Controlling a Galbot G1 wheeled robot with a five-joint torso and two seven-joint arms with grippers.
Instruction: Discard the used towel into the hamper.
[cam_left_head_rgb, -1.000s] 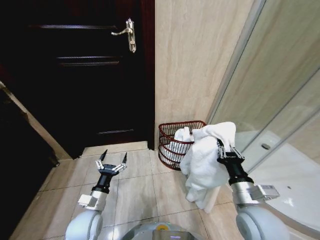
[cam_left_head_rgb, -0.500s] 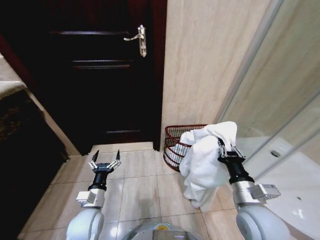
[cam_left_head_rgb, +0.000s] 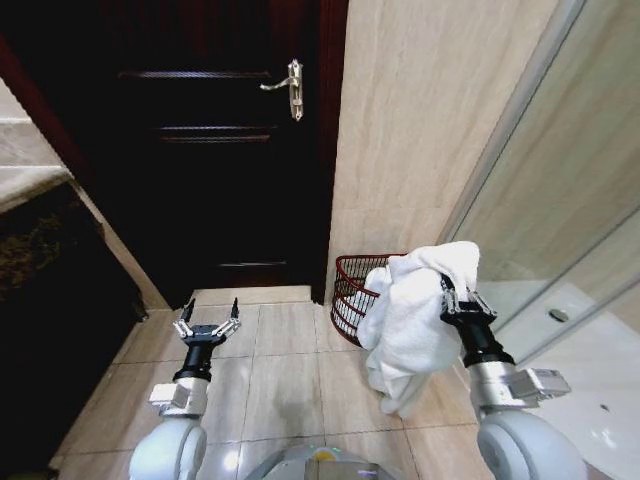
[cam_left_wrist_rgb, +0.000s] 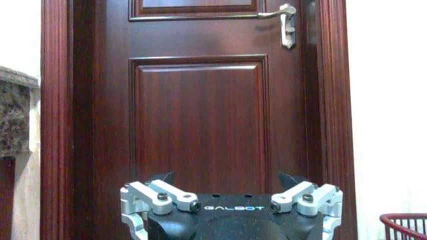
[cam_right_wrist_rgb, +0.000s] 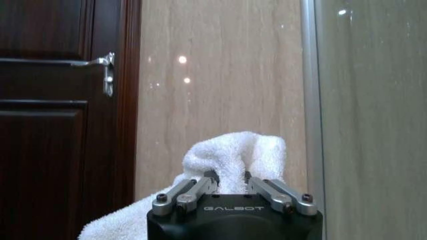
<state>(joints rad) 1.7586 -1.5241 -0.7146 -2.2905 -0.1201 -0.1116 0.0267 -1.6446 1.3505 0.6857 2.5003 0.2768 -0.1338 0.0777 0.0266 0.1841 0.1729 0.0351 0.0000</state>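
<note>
White towel pinched in right gripper, centre-right of head view, draping down-left. Hamper sits just behind and left of towel, against tiled wall, partly hidden by cloth. Right arm nearer. Left gripper lower left, fingers spread, empty. Dark door upper left; glass panel right.

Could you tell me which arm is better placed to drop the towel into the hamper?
Likely the right: the right gripper already holds the towel beside the hamper.

a home bathroom: beige tiled floor and walls, glass shower screen, dark wooden door.
</note>
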